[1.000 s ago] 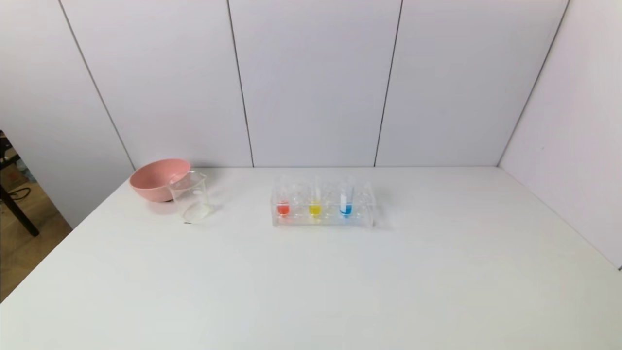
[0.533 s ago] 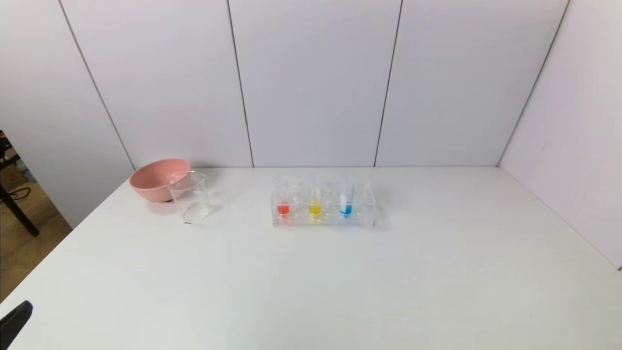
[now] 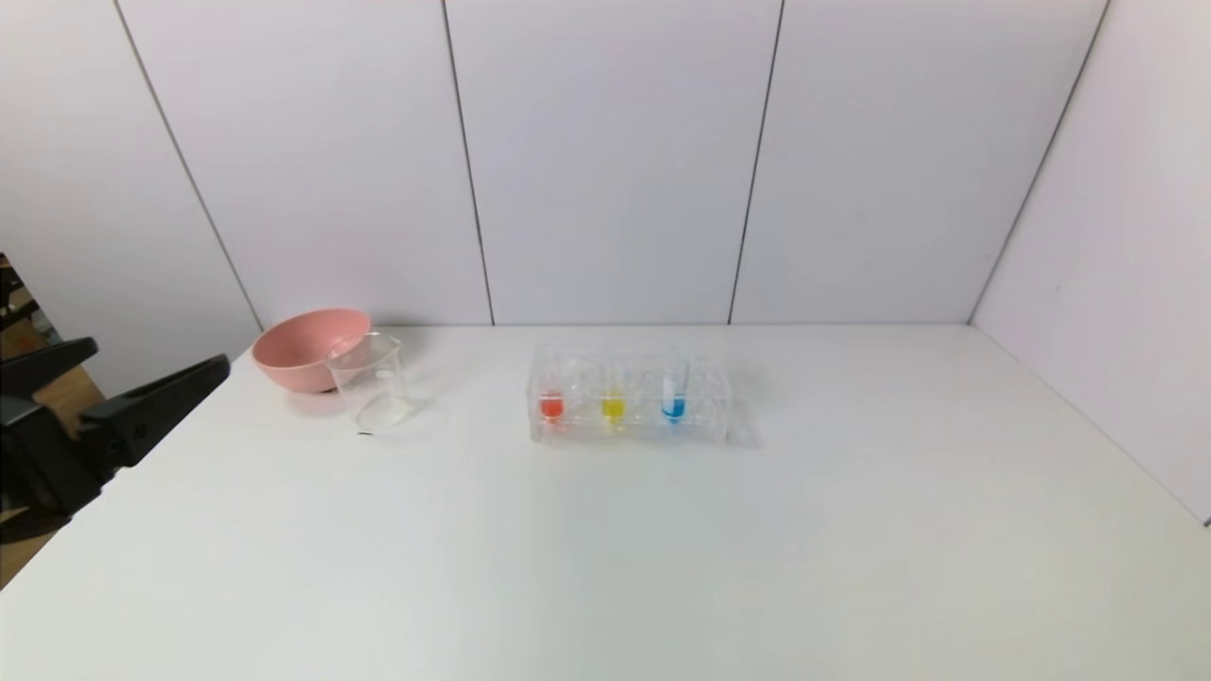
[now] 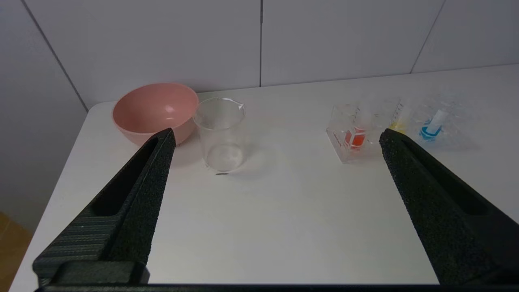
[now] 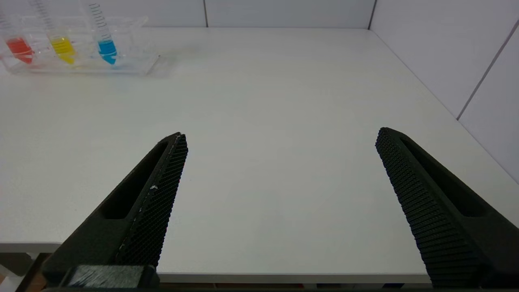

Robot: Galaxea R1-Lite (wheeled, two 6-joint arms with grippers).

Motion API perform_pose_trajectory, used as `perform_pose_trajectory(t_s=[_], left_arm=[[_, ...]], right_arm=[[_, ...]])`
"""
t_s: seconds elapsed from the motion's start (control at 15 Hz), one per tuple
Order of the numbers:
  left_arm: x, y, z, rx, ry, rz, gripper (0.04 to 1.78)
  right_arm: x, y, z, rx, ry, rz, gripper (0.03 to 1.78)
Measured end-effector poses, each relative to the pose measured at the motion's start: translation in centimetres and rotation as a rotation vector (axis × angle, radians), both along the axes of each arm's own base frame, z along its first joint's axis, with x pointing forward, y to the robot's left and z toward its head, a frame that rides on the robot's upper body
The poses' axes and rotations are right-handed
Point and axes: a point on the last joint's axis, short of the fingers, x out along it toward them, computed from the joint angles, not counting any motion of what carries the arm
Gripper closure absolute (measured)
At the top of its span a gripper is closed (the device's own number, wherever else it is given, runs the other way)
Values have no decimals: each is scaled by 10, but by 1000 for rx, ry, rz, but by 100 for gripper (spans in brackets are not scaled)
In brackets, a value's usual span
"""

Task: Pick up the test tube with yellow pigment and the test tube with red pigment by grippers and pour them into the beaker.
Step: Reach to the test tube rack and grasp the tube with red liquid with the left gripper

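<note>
The test tube with red pigment and the test tube with yellow pigment stand upright in a clear rack at mid-table. They also show in the left wrist view as the red tube and the yellow tube. The empty clear beaker stands left of the rack, against the pink bowl. My left gripper hovers open at the table's left edge, short of the beaker, with nothing held. My right gripper is open and empty over the near right edge, far from the tubes.
A pink bowl sits behind the beaker at the back left. A tube with blue liquid stands in the same rack, right of the yellow one. White wall panels close the back and right of the white table.
My left gripper has come up into the head view at the left edge, rising and moving forward toward the table. The tubes, beaker and bowl have not moved.
</note>
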Motion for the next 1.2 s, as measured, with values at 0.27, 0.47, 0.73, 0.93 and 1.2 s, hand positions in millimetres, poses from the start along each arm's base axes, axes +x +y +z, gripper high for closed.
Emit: perform_pose_trajectory(t_s=[0.27, 0.47, 0.73, 0.93, 1.2], left_arm=[[66, -16, -5, -8, 1, -62, 6], [105, -32, -16, -33, -10, -109, 6], [138, -55, -36, -55, -47, -171, 6], [148, -75, -55, -57, -16, -217, 6], [151, -95, -72, -45, 34, -226, 6]], right_arm=[[0, 0, 0, 0, 0, 0, 11], [0, 0, 0, 0, 0, 0, 11], [0, 0, 0, 0, 0, 0, 11], [0, 0, 0, 0, 0, 0, 11], [0, 0, 0, 0, 0, 0, 11]])
